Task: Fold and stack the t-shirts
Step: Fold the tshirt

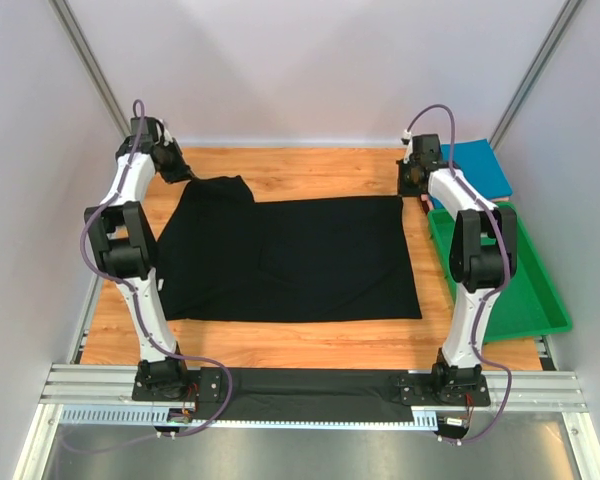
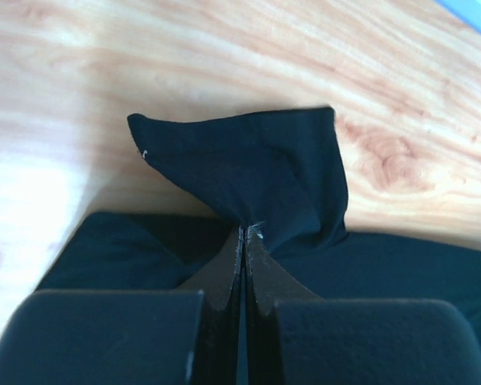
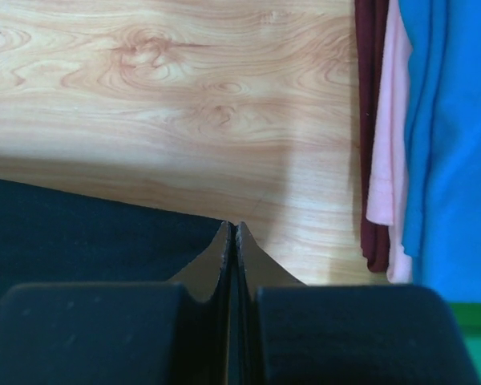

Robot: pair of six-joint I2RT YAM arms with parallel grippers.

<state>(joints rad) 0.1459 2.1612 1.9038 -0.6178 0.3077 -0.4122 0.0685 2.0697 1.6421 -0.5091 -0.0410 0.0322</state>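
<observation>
Looking at the setup, the black t-shirt (image 1: pixel 290 260) lies spread flat mid-table (image 1: pixel 310 165), with one arm at each far corner. The left gripper (image 2: pixel 244 233), at about 10 o'clock, is clenched on the bunched sleeve, lifting it into a little peak. The right gripper (image 3: pixel 232 227), at about 2 o'clock, is clamped right at the shirt's corner and looks to be nipping it (hard to be sure). My guess is they hold both far corners so the far edge can be folded toward 6 o'clock.

The teal-blue shirt (image 3: pixel 457 120) and reddish shirt (image 3: pixel 373 120) sit stacked past 2 o'clock with a pink layer (image 3: pixel 389 144) between, and the green tray (image 1: pixel 520 300) is at 3 o'clock. No logo or readable writing shows anywhere.
</observation>
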